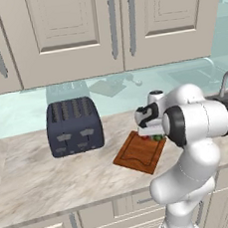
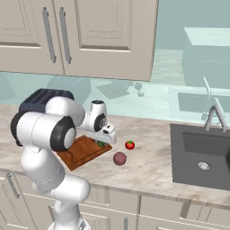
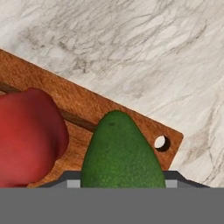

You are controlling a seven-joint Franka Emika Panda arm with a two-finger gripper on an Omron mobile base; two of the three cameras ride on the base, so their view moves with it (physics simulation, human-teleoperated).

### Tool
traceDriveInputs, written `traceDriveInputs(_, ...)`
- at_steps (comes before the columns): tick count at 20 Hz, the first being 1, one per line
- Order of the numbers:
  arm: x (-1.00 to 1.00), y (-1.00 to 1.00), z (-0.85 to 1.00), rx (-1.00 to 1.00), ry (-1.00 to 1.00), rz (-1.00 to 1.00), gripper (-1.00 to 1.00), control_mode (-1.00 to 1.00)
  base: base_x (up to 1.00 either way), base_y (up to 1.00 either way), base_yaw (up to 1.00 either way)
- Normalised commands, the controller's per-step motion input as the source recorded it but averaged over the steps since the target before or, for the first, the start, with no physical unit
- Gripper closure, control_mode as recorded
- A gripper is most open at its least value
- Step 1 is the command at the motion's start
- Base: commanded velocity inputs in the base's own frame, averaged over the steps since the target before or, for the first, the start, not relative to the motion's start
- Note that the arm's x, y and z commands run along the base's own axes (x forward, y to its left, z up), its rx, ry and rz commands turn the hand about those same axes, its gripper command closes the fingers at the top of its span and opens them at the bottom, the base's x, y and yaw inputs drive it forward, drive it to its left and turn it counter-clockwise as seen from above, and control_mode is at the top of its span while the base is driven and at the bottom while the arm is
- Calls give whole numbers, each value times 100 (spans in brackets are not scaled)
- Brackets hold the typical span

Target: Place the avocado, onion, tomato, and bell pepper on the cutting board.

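From the hand view I have the smooth dark-green oval avocado (image 3: 122, 151) right up against the camera, low and centre, lying over the corner of the flat reddish-brown wooden cutting board (image 3: 131, 118) near its round hanging hole. The lumpy red bell pepper (image 3: 28, 138) sits just beside the avocado on its left in that view, also on the board, across the groove. The claw's fingertips show low in that view, one on each side of the avocado and close against it, so the claw looks closed on the fruit.

In the right base view the claw (image 2: 102, 143) hangs low over the board's corner nearest the sink, and I catch a sliver of green and red under it. The glossy bright-red tomato with its green leafy top (image 2: 130, 144) lies on the marble bench (image 2: 152, 161) near that corner, off the board, and the dull reddish-mauve onion (image 2: 119, 158) lies just in front of it, apart from the claw. The dark blue-grey toaster (image 1: 74, 125) stands near the board's far side, and the dark sink basin (image 2: 202, 157) sits beyond the tomato.
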Motion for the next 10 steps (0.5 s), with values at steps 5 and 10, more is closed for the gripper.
traceDriveInputs(5,-12,2,-1,3,-4,0,-100,-100,0,0,0)
traceDriveInputs(10,-1,19,16,-2,8,0,-100,-100,0,0,0)
